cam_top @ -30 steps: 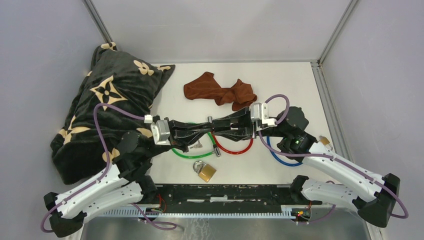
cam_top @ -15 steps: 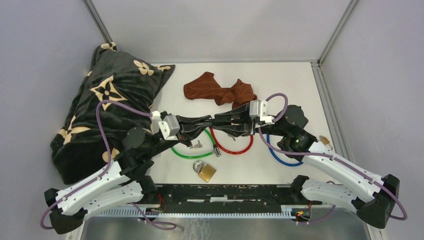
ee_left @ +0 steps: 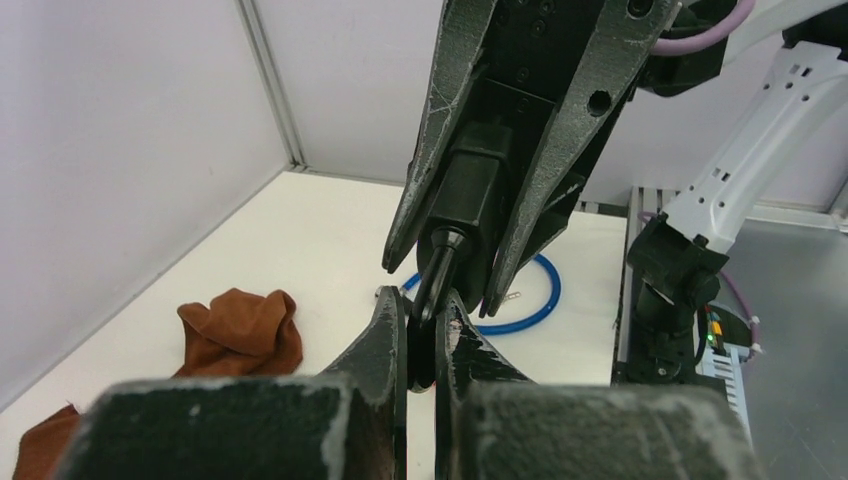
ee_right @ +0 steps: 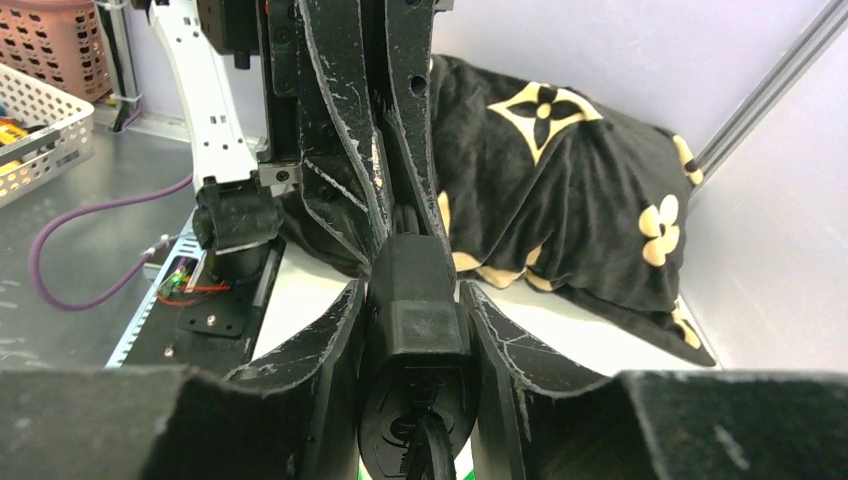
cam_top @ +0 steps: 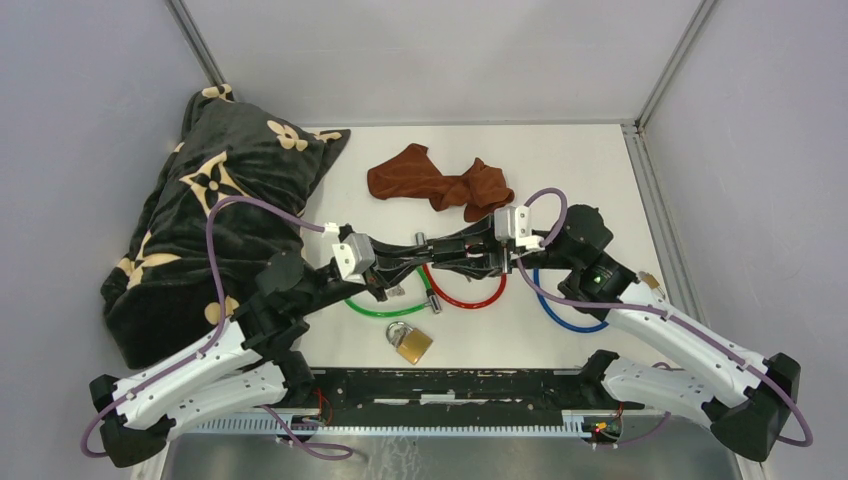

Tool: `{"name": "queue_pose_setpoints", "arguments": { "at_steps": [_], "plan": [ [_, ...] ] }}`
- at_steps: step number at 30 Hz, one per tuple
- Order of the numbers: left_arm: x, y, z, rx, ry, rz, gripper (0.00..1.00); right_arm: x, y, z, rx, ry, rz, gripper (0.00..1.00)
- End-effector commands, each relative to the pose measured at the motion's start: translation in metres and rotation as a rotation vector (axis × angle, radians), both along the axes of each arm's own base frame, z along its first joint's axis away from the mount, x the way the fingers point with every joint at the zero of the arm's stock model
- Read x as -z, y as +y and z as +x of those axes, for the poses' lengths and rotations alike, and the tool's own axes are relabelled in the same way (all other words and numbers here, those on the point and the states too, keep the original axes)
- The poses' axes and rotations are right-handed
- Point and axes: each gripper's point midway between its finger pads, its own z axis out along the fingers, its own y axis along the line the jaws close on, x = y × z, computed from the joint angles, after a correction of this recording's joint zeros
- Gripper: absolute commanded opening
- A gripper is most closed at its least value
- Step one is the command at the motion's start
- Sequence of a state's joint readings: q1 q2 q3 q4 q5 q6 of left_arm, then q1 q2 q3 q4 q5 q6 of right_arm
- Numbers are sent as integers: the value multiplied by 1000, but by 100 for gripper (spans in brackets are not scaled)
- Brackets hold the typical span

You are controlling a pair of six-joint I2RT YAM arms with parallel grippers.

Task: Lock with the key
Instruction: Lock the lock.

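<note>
So the two claws meet nose to nose in mid-air over the table [cam_top: 570,170]. The right claw [ee_left: 440,290] is about a third open and clamped on a chunky black lock body [ee_left: 470,195]. The left claw [ee_left: 422,310] is pinched almost fully shut on a slim dark key [ee_left: 432,280], whose far end sits at the mouth of that lock body, right between the right claw's fingers. Below the meeting point lie cable loops, three in all: one green cable [cam_top: 375,308] under the left claw, one red cable [cam_top: 480,298] under the right claw, and one blue cable [cam_top: 565,318] behind the right claw, partly hidden by its arm. I can't tell which cable the lock body belongs to. One brass padlock [cam_top: 410,342] lies on the near side of both claws, apart from the cables. One brown cloth [cam_top: 440,185] is crumpled on the far side, and one black blanket [cam_top: 215,220] with tan flowers is heaped out past the left claw's arm.
</note>
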State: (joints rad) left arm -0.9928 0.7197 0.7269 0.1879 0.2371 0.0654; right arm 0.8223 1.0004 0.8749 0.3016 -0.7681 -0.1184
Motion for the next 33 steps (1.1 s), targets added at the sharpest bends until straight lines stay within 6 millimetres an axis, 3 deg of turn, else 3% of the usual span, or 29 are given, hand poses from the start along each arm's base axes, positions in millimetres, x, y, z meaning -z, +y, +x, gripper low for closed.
{"name": "queue_pose_setpoints", "arguments": {
  "at_steps": [1, 10, 18, 27, 33],
  "plan": [
    [83, -55, -77, 427, 281, 244, 2, 91, 36, -29, -193, 93, -228, 0],
    [46, -47, -62, 360, 68, 162, 2, 106, 17, -30, -233, 107, -217, 0],
    [35, -44, -64, 366, 47, 96, 2, 93, 17, -31, -234, 116, -138, 0],
    [-7, -23, -29, 213, 46, -40, 2, 80, 1, -24, -112, 106, -49, 0],
    [-16, -12, -35, 250, 65, -86, 2, 68, -5, -19, -71, 137, 20, 0]
  ]
}}
